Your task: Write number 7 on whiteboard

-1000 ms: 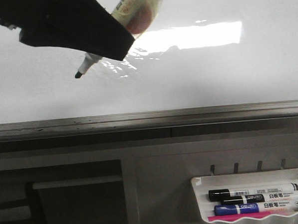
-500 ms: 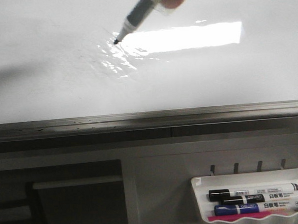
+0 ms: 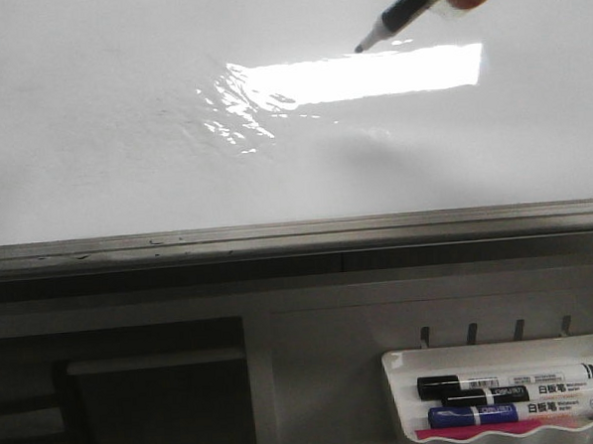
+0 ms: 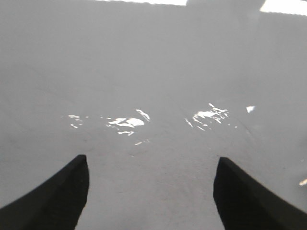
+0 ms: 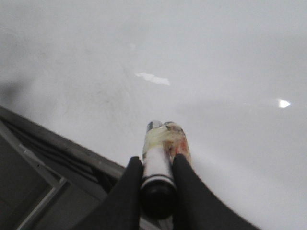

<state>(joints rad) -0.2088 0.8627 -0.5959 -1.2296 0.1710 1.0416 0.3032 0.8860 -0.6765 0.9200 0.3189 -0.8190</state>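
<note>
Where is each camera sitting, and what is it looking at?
Front view: looks forward over the whiteboard, its frame and a marker tray; only the held marker shows, no arm.
Left wrist view: on the left arm, facing the bare board; the left gripper shows, open.
Right wrist view: on the right arm, facing the board; the right gripper pinches the marker.
Front and right wrist views share the marker and board.

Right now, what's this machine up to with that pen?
The right gripper is shut on a marker and holds it over the whiteboard, tip near the bright glare patch at the upper right of the front view. No 7 or other stroke shows on the board, so writing hasn't visibly begun. The left gripper is open and empty above the board. Spare markers lie in a white tray below.
</note>
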